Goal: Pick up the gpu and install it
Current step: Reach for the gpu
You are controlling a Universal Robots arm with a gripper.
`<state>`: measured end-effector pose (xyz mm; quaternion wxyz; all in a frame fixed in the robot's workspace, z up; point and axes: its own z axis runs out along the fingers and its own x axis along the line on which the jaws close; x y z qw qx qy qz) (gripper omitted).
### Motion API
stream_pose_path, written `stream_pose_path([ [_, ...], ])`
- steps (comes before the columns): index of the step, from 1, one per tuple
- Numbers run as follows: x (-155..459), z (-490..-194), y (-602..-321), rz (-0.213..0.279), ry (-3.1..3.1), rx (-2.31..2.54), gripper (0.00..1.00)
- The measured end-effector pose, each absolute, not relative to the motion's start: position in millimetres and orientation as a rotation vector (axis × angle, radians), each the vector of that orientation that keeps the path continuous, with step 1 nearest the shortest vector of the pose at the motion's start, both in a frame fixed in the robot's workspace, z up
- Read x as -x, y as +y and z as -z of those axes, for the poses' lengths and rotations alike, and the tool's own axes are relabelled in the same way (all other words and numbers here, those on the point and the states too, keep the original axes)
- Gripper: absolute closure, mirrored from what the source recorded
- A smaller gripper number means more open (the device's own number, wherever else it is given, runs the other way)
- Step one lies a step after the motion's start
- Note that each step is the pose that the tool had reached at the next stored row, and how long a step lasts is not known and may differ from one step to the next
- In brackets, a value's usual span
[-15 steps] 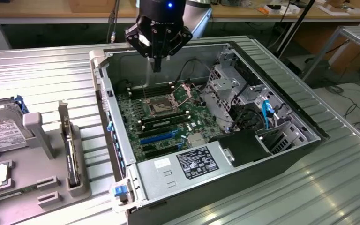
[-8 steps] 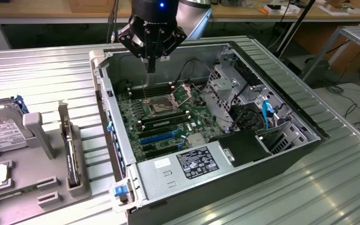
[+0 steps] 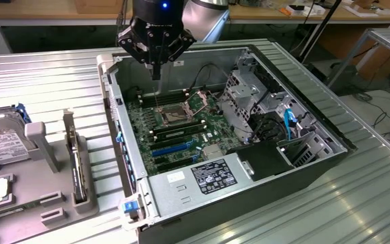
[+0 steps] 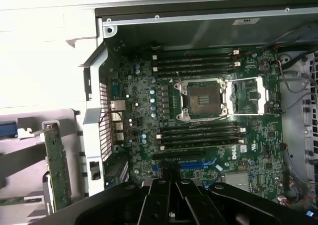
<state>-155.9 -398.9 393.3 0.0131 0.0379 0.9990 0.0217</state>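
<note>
— Biggest thing first?
— An open black-and-silver metal computer case (image 3: 269,193), with its green motherboard (image 3: 140,114) exposed.
— And the arm's black gripper (image 3: 156,72)?
— Above the motherboard, jaws closed together on nothing.
— The gpu?
— Outside the case at the exterior view's left, in a grey plastic holder (image 3: 39,188). The flat green gpu (image 3: 77,165) stands on edge.

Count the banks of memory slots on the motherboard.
2. One bank lies on one side of the processor socket; the other bank on its opposite side, next to the blue card slot. The hand covers part of the board, so more may be hidden.
</note>
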Motion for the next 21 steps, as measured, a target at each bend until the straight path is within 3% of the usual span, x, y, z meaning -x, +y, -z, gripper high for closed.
stream_pose_path([
  [12, 212.0, -393.3, -399.6, -0.068, 3.113, -0.118, 0.89],
  [21, 262.8, -392.7, -416.5, -0.068, 3.113, -0.118, 0.89],
])
